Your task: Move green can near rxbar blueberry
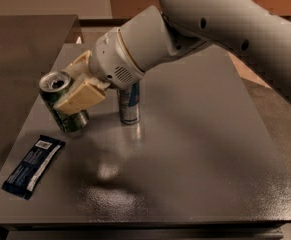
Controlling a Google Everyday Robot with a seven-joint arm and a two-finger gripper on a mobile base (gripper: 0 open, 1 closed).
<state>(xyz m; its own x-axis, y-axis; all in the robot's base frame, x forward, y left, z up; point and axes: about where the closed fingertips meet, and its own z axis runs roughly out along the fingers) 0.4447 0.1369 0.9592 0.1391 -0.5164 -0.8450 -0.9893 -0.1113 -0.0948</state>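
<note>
The green can (pixel 66 110), green and white with a silver top, is tilted and held at the left of the grey table (pixel 195 174). My gripper (pixel 74 88) is shut on it, one cream finger (pixel 81 96) across its front and the other behind it. The rxbar blueberry (pixel 33 165), a flat dark blue wrapper with a pale stripe, lies near the table's front left corner, a short way below and left of the can.
A slimmer silver-and-blue can (pixel 129 104) stands upright just right of the green can, partly under my arm (pixel 195 29). A dark counter (pixel 20 49) runs along the left side. The floor (pixel 280 109) lies beyond the table's right edge.
</note>
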